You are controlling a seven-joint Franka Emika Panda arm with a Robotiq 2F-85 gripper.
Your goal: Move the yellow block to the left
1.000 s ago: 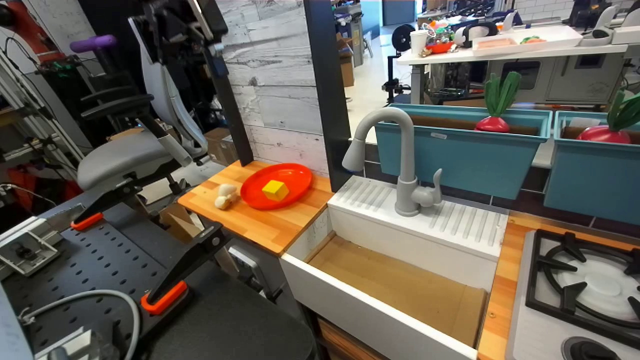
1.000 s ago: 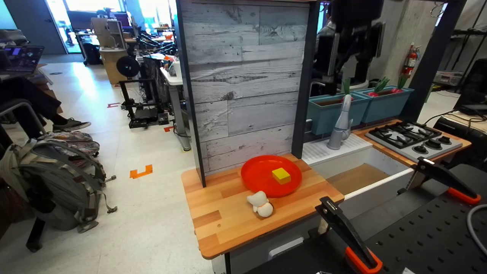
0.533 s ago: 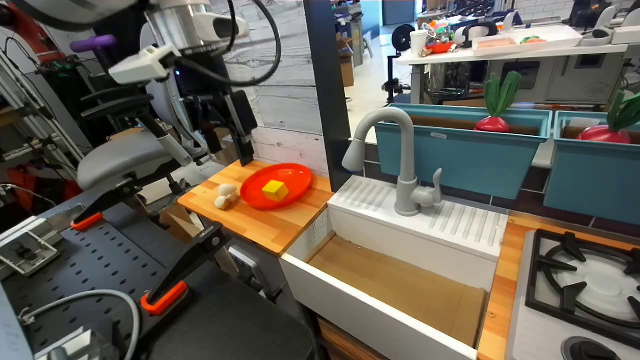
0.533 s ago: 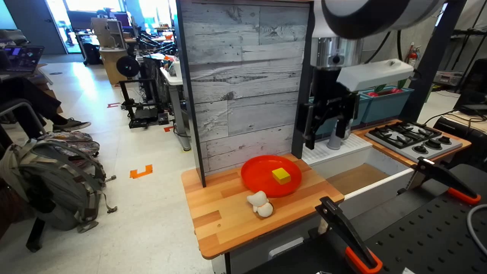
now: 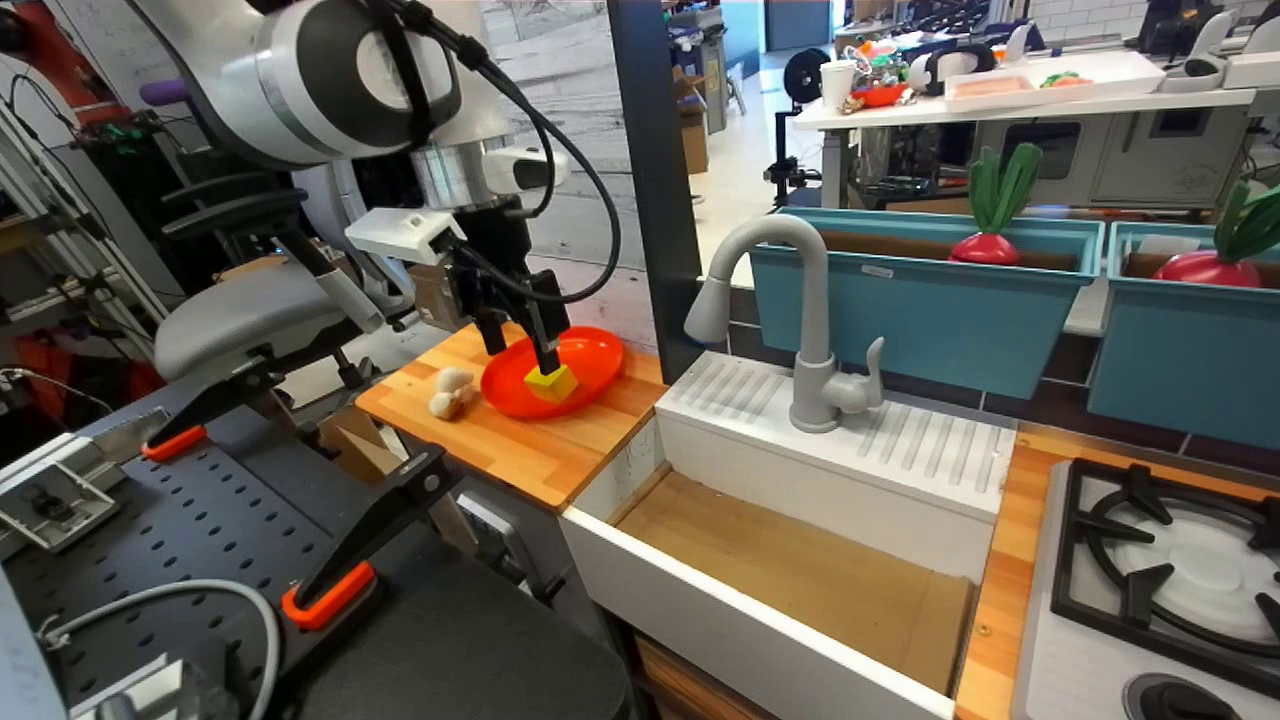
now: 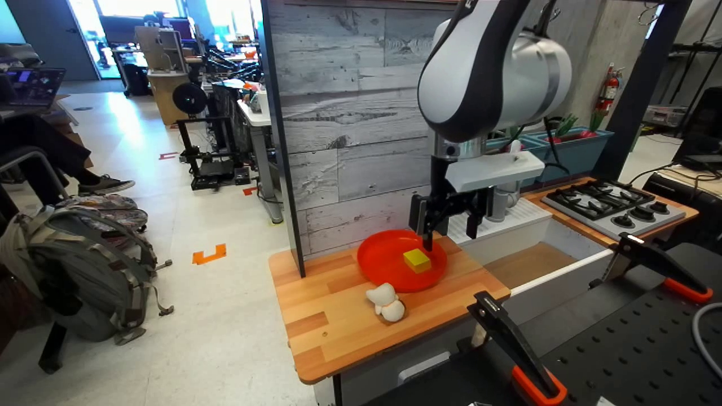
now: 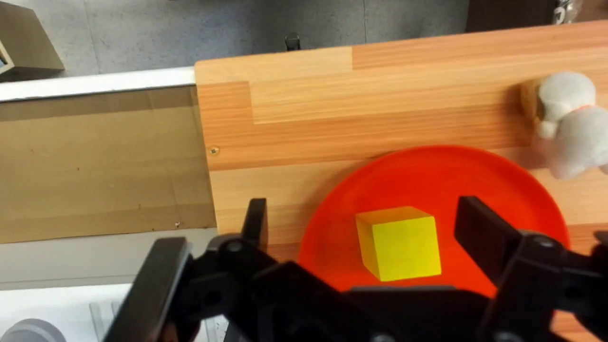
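Fingers (image 7: 482, 232) spread and empty, my remote black gripper (image 6: 450, 241) hangs partly over the round red-orange plastic-looking plate (image 6: 381, 259), presumably to straddle the chunky yellow block (image 7: 406, 247) on it.

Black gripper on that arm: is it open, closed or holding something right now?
Gripper: open, holding nothing; the yellow block rests on the red plate.
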